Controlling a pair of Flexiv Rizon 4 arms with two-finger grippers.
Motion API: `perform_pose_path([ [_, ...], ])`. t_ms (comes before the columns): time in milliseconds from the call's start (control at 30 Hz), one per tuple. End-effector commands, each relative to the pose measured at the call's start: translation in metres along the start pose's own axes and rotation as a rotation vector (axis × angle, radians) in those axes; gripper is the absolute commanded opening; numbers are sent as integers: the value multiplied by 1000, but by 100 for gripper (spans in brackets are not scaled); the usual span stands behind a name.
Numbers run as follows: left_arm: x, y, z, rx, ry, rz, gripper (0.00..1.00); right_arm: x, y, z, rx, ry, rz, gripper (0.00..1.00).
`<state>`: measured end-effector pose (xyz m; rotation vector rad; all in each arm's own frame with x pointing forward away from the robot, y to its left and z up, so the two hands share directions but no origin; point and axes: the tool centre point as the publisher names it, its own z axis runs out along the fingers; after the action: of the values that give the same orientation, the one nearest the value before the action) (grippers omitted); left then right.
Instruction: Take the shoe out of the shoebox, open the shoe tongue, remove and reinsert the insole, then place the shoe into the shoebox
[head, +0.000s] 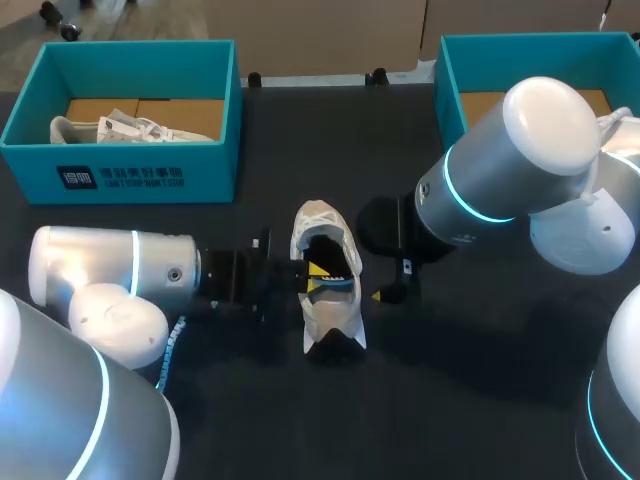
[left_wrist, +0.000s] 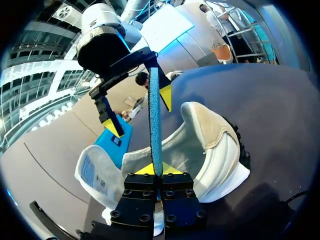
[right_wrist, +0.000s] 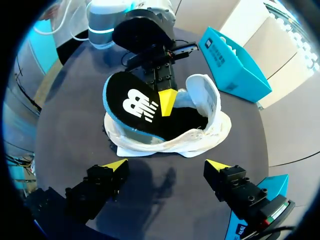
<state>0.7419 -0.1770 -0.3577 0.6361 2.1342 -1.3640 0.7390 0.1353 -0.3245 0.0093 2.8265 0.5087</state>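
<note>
A white shoe (head: 327, 312) lies on the black table between my two grippers, with its tongue (right_wrist: 206, 96) folded back. My left gripper (head: 312, 277) reaches into the shoe's opening from the left and is shut on the insole (right_wrist: 134, 108). The insole is black with a white logo and a blue edge (left_wrist: 155, 120). It stands tilted, one end inside the shoe (right_wrist: 200, 136) and the other raised. My right gripper (right_wrist: 167, 165) stays open just to the right of the shoe (left_wrist: 212, 150), apart from it and holding nothing.
A teal shoebox (head: 130, 165) at the back left holds a second white shoe (head: 120, 130). Another teal shoebox (head: 452, 75) stands at the back right, partly hidden by my right arm (head: 510, 160).
</note>
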Motion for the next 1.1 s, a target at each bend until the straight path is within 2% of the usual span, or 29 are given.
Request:
perform_pose_path([
  [33,4,-7,2,-3,10,-1,7,1,0,0,2,-3,0,100],
  [67,5,-10,1,3,11,-1,32,1,0,0,2,-3,0,100],
  [133,7,-18,-2,17,6,1,33,1,0,0,2,-3,0,100],
  [233,7,-29,-8,29,4,5,26,1,0,0,2,-3,0,100],
  [300,7,-32,-11,34,5,1,27,1,0,0,2,-3,0,100],
  [400,8,-37,-15,34,8,3,23,1,0,0,2,-3,0,100],
  [433,9,-39,-16,35,9,4,19,1,0,0,2,-3,0,100],
  [600,10,-35,-13,32,23,-2,15,1,0,0,2,-3,0,100],
  [667,11,-31,-10,15,34,16,0,1,0,0,2,-3,0,100],
  [900,11,-17,1,-13,23,94,0,1,0,0,2,-3,0,100],
  [1100,6,-15,3,-30,-3,191,0,1,0,0,2,-3,0,100],
])
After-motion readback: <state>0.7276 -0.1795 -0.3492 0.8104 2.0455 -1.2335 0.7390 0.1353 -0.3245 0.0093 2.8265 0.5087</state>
